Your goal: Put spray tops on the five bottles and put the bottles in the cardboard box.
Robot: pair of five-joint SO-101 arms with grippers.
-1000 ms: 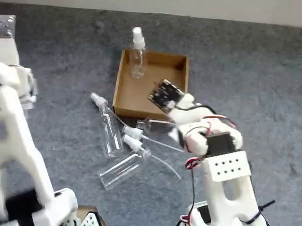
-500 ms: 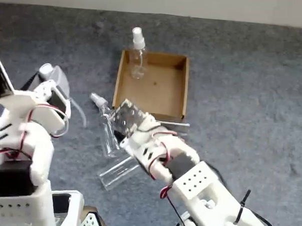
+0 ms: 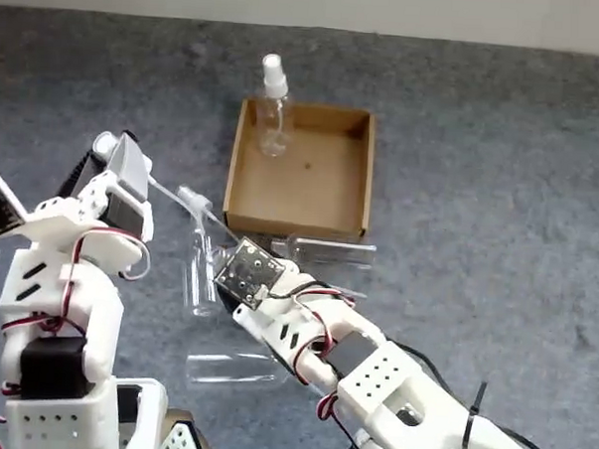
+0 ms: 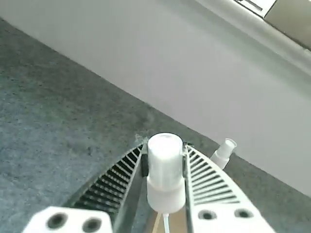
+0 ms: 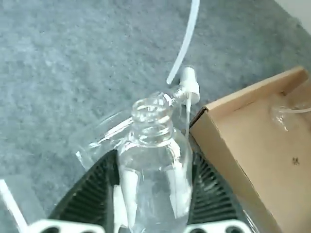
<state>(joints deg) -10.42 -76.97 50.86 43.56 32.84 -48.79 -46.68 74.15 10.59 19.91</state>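
Nearest, a capless bottle [image 3: 234, 369] is noted lying on the carpet [image 3: 480, 193]. Beyond it, the right gripper [image 5: 153, 180] is clamped on an upright clear bottle [image 5: 154, 155] with its neck open. The left gripper [image 4: 164, 150] is closed on a white spray top [image 4: 165, 177], whose dip tube [image 5: 187, 39] ends just short of that neck.

Risk: the thin tube (flexible, by its look) could be caught on the rim and buckled if misaligned. The smooth bottle could also be twisted in the jaws.

Farthest, the cardboard box [image 3: 305, 107] is recorded with one topped bottle [image 3: 274, 129] standing inside.
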